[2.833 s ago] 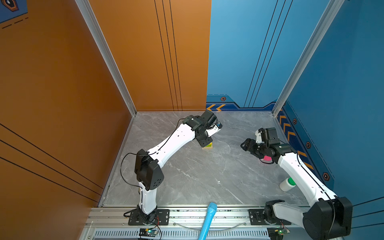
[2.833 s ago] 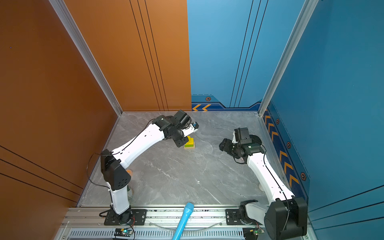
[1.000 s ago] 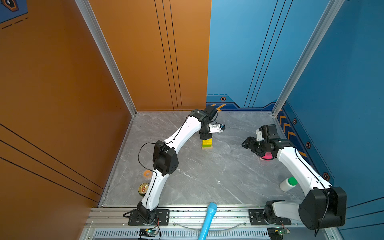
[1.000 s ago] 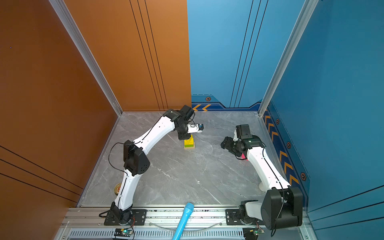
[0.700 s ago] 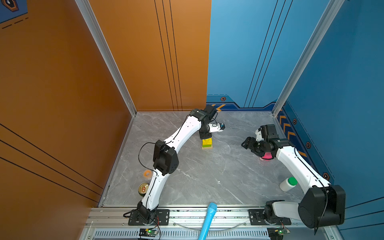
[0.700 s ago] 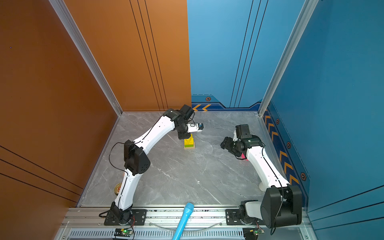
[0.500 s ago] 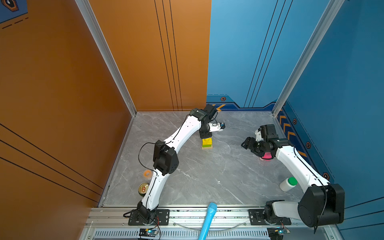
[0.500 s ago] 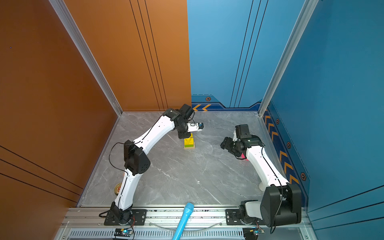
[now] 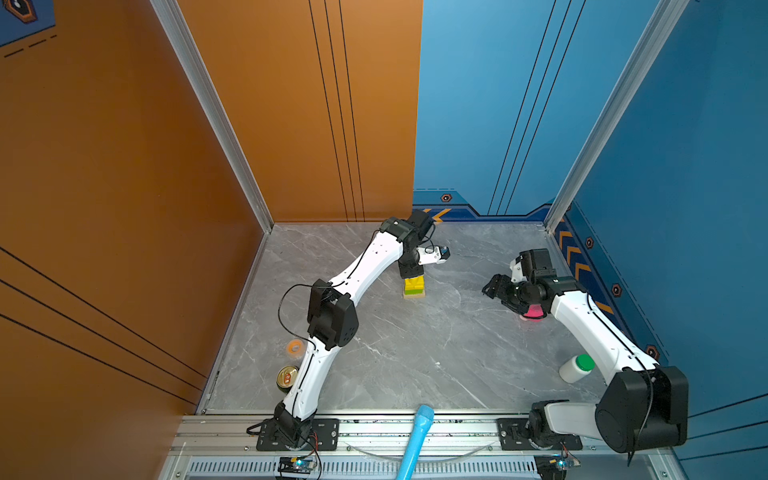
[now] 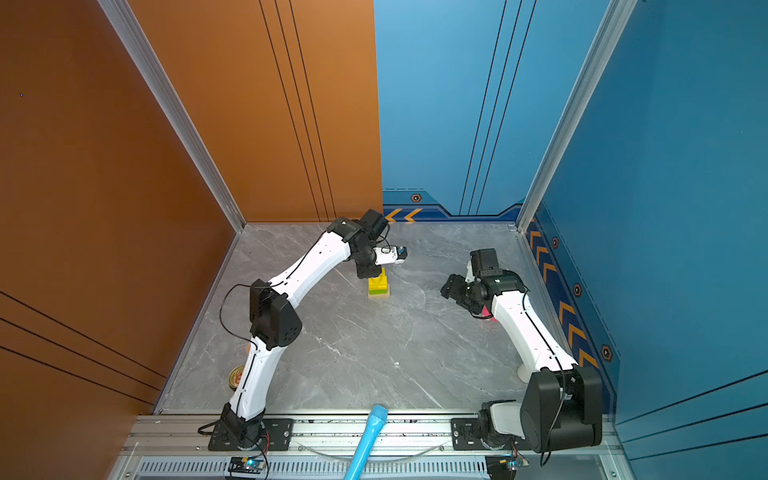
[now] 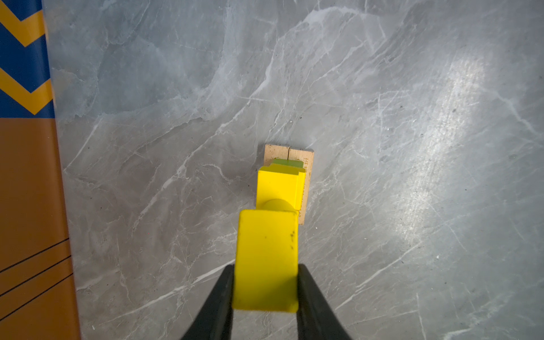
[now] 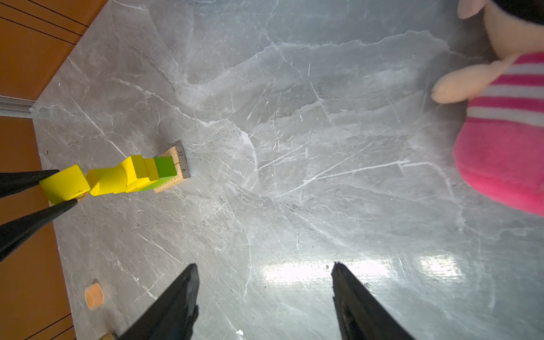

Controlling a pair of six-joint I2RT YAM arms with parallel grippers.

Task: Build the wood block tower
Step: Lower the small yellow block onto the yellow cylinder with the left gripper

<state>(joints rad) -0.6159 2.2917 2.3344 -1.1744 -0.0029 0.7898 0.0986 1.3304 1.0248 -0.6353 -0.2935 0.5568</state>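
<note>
The left end effector (image 11: pixel 265 269) is clamped on a yellow block (image 11: pixel 266 259), gripping its two opposite sides, and holds it right over the tower (image 9: pixel 413 286), which stands toward the back of the surface (image 9: pixel 415 353). The tower has two tan planks (image 11: pixel 288 153) side by side at the bottom, a green bar (image 12: pixel 164 167) on them, yellow pieces above, and a yellow cylinder (image 12: pixel 107 184) on top. In the right wrist view the held block sits at the cylinder's end and looks a little skewed against it. Whether they touch cannot be told. The step in hand appears to be capping the stack. To do it well, the block should be squared over the round top and brought straight down until it rests flat. The grip should then open slowly and evenly so neither finger drags the block sideways, and the lift away should be vertical. The stack is narrow and tall, so a small side push could topple it. The left arm (image 9: pixel 365 270) reaches long across the surface, with the wrist bent so the fingers point straight down. The right arm (image 9: pixel 590 328) is folded back, and the right end effector (image 12: pixel 264 265) is spread wide and empty beside a pink plush toy (image 12: pixel 506 153), well apart from the tower.
</note>
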